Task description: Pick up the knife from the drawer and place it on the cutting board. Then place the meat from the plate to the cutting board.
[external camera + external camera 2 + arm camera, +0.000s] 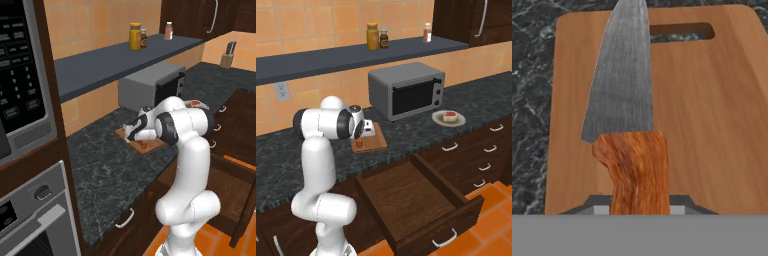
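The claw (639, 206) hung low over the cutting board (712, 125), its two dark tips close on either side of the knife (629, 130) handle; whether they still gripped it could not be told. The blade pointed toward the board's slot end. The meat (449, 116) sat on the plate (439, 120) near the bench's front edge. The drawer (421, 200) stood pulled out.

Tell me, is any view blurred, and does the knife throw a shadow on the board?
Hand view: the orange-brown-handled knife with the grey blade looks soft and smeared close up, with no clear shadow on the light-brown wooden cutting board. Both base views: evenly lit, slightly coarse, no glare.
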Tool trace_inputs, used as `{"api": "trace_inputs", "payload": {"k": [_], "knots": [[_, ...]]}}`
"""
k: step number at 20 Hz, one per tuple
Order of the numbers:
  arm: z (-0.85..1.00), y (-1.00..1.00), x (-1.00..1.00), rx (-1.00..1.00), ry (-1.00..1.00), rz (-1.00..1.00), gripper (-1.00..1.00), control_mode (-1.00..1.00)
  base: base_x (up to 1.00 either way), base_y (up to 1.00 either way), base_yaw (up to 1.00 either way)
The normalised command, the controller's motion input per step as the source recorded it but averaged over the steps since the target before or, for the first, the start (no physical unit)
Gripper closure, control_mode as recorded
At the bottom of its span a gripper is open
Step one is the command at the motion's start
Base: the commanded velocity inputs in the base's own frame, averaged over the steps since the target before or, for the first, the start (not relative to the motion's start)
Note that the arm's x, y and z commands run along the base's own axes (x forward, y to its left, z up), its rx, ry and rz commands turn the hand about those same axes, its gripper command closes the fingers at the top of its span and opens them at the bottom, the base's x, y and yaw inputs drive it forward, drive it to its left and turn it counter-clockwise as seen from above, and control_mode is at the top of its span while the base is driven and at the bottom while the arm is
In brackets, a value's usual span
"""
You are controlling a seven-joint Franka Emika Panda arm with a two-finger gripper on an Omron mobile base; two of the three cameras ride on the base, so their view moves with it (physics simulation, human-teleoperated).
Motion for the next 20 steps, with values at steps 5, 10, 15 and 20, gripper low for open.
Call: {"api": "trace_inputs", "payload": {"k": [5, 10, 15, 20], "knots": [[0.27, 0.00, -0.17, 0.00, 0.03, -0.02, -1.00, -1.00, 0.00, 0.00, 0.00], [0.58, 0.00, -0.73, 0.00, 0.00, -0.04, -1.00, -1.00, 0.00, 0.00, 0.00], [0.74, -0.06, -0.98, 0.00, 0.00, -0.06, -1.00, -1.00, 0.00, 0.00, 0.00], [0.50, -0.16, -0.96, 0.00, 0.01, -0.09, -1.00, -1.00, 0.00, 0.00, 0.00]]}}
